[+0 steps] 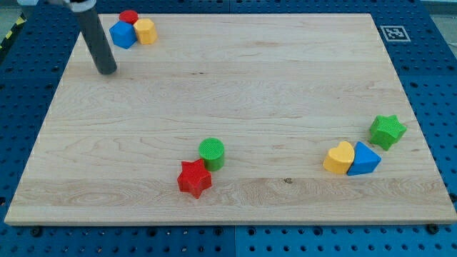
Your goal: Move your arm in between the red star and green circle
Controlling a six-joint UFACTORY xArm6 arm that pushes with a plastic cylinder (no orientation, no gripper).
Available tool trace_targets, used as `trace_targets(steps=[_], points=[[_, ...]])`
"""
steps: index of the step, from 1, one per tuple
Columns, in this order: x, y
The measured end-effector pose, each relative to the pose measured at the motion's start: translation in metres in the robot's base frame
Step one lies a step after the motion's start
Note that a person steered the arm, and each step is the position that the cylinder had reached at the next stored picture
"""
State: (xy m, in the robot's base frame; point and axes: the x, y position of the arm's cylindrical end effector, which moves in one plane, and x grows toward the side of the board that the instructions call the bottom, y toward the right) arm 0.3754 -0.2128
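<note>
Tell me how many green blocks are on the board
2. The green circle sits near the view's bottom centre, beside the red star; the green star is at the view's right. None seem hidden.

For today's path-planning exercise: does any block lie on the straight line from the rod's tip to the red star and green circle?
Nothing visible does. My tip sits near the view's top left, just below and left of the blue block, red block and yellow block. Bare board runs from it to the green circle and red star, which look touching or nearly so.
</note>
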Motion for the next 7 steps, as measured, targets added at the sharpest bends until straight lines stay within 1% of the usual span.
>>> trace_targets(steps=[4,5,6,7], points=[[0.234,0.097],[0.244,0.141],[0.243,0.170],[0.237,0.175]])
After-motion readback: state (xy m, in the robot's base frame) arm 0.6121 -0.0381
